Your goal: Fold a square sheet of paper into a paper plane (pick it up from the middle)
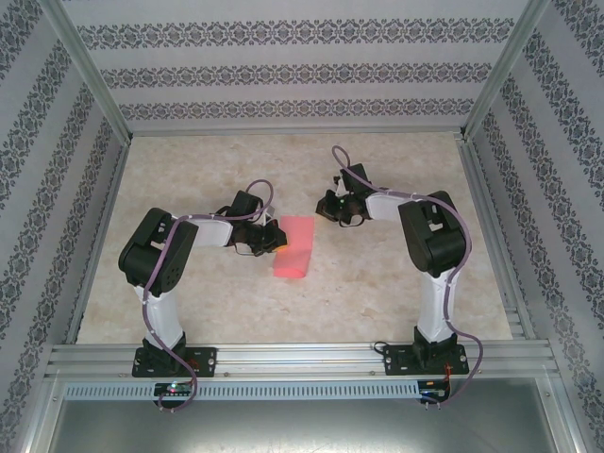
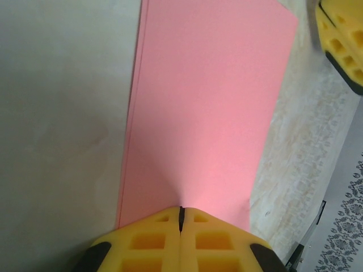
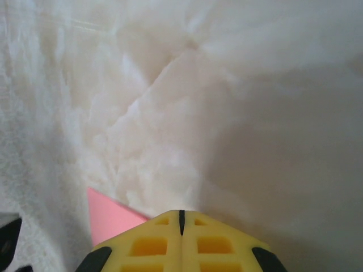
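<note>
The salmon-pink sheet of paper (image 1: 296, 250) lies on the table folded into a narrow rectangle. Two layers show along its long left edge in the left wrist view (image 2: 204, 113). No paper plane shape is in view. My left gripper (image 1: 276, 243) is shut, its yellow tips (image 2: 181, 208) down about halfway along the paper, which dimples slightly there. My right gripper (image 1: 326, 209) is shut too (image 3: 181, 212) and hovers over bare table by the paper's far right corner (image 3: 110, 218). One of its yellow fingers (image 2: 343, 39) shows in the left wrist view.
The marble-patterned tabletop (image 1: 396, 274) is ringed by an aluminium frame (image 1: 302, 357) and patterned walls (image 1: 293, 71). Both arm bases stand at the near edge.
</note>
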You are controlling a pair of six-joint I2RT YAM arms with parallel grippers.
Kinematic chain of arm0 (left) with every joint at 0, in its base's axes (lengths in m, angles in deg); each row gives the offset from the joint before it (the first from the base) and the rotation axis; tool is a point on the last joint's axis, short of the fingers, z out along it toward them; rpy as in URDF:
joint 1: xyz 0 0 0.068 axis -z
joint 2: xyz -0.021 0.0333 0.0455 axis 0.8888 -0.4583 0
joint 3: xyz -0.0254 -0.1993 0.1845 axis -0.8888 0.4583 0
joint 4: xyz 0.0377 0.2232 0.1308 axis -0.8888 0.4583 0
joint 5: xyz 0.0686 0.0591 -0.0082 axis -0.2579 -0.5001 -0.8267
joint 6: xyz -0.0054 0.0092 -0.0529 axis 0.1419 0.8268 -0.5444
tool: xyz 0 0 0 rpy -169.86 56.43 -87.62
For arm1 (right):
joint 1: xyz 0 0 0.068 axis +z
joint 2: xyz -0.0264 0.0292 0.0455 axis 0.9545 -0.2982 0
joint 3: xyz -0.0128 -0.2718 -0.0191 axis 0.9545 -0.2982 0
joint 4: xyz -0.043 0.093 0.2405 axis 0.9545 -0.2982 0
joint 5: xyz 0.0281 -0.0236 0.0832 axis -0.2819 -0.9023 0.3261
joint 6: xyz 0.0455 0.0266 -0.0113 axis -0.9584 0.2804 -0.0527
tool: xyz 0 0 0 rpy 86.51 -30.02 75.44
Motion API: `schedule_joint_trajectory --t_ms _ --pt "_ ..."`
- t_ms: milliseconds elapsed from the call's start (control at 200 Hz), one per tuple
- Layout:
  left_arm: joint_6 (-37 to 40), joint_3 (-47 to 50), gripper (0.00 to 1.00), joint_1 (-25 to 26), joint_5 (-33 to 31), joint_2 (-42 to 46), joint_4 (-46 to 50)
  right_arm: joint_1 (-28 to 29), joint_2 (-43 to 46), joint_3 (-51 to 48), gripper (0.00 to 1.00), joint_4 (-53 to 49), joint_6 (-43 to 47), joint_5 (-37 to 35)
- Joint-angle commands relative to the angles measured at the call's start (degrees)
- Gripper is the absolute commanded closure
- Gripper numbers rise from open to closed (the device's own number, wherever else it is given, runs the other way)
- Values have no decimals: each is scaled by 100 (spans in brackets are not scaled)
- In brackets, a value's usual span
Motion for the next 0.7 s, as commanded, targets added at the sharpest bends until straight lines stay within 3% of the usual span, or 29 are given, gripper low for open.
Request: schedule_joint_trajectory --t_ms 0,295,699 --pt "-19 608 100 33 -1233 -890 1679 292 789 -526 100 -19 32 50" --pt "-10 597 100 31 -1313 -868 1689 1111 1019 -1230 100 275 -494 379" --pt "30 603 100 31 -1415 -881 1743 1087 642 -1320 100 -457 145 504"
